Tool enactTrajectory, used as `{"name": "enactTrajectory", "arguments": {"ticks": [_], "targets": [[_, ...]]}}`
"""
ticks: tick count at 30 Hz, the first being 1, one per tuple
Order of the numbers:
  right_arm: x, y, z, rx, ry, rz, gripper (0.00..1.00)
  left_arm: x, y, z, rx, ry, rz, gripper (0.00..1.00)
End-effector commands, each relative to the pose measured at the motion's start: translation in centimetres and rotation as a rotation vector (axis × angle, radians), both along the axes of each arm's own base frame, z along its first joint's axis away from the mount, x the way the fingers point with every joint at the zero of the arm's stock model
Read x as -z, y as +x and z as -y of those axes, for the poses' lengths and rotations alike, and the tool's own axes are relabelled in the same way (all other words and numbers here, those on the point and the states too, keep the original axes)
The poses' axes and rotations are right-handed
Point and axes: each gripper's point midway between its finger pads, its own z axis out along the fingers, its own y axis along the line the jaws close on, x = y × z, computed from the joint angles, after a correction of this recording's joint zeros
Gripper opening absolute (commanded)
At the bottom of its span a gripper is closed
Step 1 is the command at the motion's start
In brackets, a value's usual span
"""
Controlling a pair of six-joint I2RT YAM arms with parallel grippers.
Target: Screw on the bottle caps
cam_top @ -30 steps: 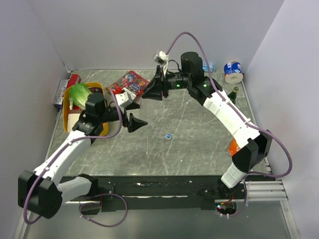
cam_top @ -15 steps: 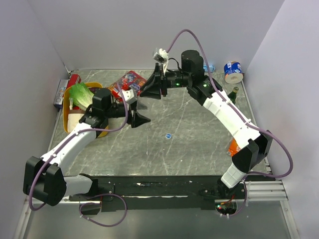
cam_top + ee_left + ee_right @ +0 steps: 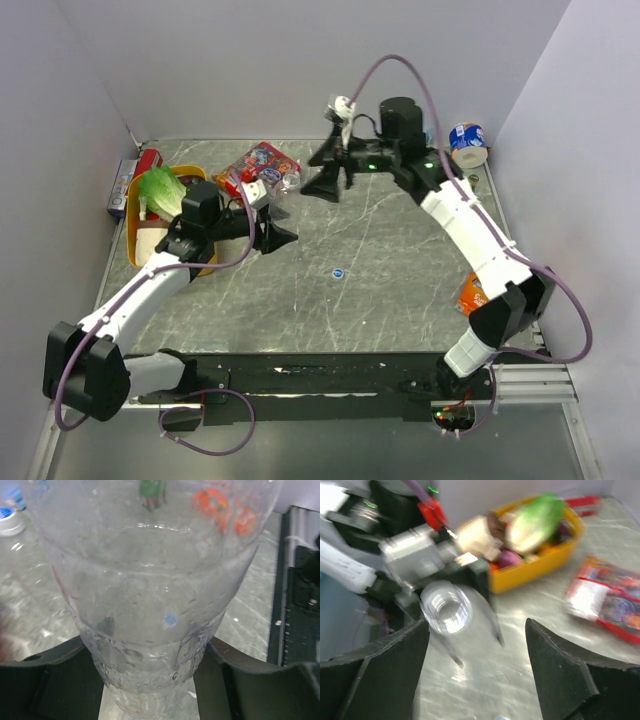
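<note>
Grey marbled table [image 3: 400, 290], with pale walls closing it in on three sides. The left gripper [image 3: 277, 234] is pinching the bottle [image 3: 150, 605], its fingers [image 3: 50, 675] pressing the clear wall on both sides. The bottle is sitting slightly left of centre, seemingly lifted off the table, just beside the red packet [image 3: 262, 160]. The right gripper [image 3: 477, 630] is hanging just right of it with its jaws spread wide, holding nothing and not touching the bottle.

The bottle is uncapped, with its open mouth facing the right gripper. Its long axis is running roughly from one gripper toward the other, tilted. The exact angle is hard to tell because the right wrist view is blurring.

One bottle cap [image 3: 338, 272] is lying alone on the table, nearer than both grippers and well apart from them. Further out, a yellow tray [image 3: 135, 215] is sitting at the far left and a blue-and-white tin [image 3: 466, 140] in the far-right corner.

Risks:
- Thin, smooth plastic is probably flexing, so the bottle could be spinning or slipping in the pinch under cap torque.
- The tilted mouth is inviting cross-threading.
- The tiny flat cap is easy to fumble.
</note>
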Motion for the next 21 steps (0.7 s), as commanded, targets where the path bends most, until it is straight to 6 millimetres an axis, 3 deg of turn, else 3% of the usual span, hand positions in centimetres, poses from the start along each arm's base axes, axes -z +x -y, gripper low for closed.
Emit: {"name": "enactTrajectory", "arguments": {"ticks": [1, 2, 3, 4, 5, 7, 9, 15, 21], "targets": [[2.1, -1.0, 6.5, 0.024, -0.253, 0.303, 0.82, -1.5, 0.3, -1.6, -0.129, 0.005, 0.089, 0.27], [3.9, -0.8, 7.4, -0.044, -0.34, 0.453, 0.81, -1.3, 0.8, -2.3, -0.189, 0.013, 0.081, 0.19], [7.5, -1.7, 8.3, -0.093, -0.417, 0.438, 0.79, -1.8, 0.7, -2.8, -0.231, 0.002, 0.095, 0.1], [9.9, -2.4, 9.2, -0.138, -0.484, 0.43, 0.74, -1.1, 0.8, -3.3, -0.266, 0.003, 0.08, 0.01], [11.6, -2.6, 9.7, -0.205, -0.53, 0.489, 0.73, -1.1, 1.1, -3.9, -0.321, -0.008, 0.073, 0.01], [16.3, -3.9, 10.8, -0.312, -0.628, 0.436, 0.67, -0.9, 0.8, -4.4, -0.352, -0.014, 0.066, 0.01], [19.6, -4.1, 10.7, -0.432, -0.688, 0.484, 0.65, -0.6, 0.9, -4.8, -0.383, -0.019, 0.04, 0.01], [25.6, -2.3, 9.1, -0.607, -0.769, 0.565, 0.65, 0.2, 0.8, -5.3, -0.417, -0.025, -0.019, 0.01], [29.5, -0.9, 7.8, -0.718, -0.832, 0.568, 0.66, 0.8, 0.8, -5.3, -0.422, -0.025, -0.049, 0.01]]}}
